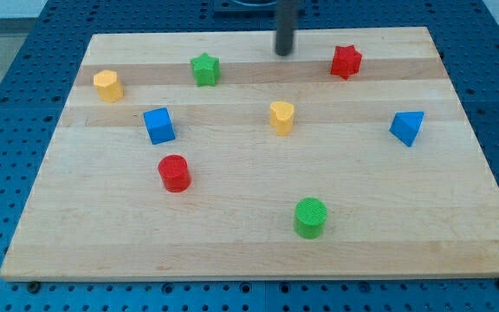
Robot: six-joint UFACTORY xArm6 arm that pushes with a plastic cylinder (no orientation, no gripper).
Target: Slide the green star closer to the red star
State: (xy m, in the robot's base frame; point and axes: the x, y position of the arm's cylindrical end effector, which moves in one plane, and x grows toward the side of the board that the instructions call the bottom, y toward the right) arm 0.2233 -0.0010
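Approach is the step in hand, as I judge it: my tip (284, 52) stands near the view's top edge of the counter (249, 234), between the green star (204, 68) and the red star (346, 61), touching neither. This end effector is a plain rod with nothing to open or close, and it holds nothing. The green star lies toward the view's upper left, well apart from the red star at the upper right. Since the tip sits on the green star's right, the wrong side for pushing, the next move calls for rounding the star to its left face, then pressing rightward along the top row. The yellow block (281, 116) below lies clear of that path.
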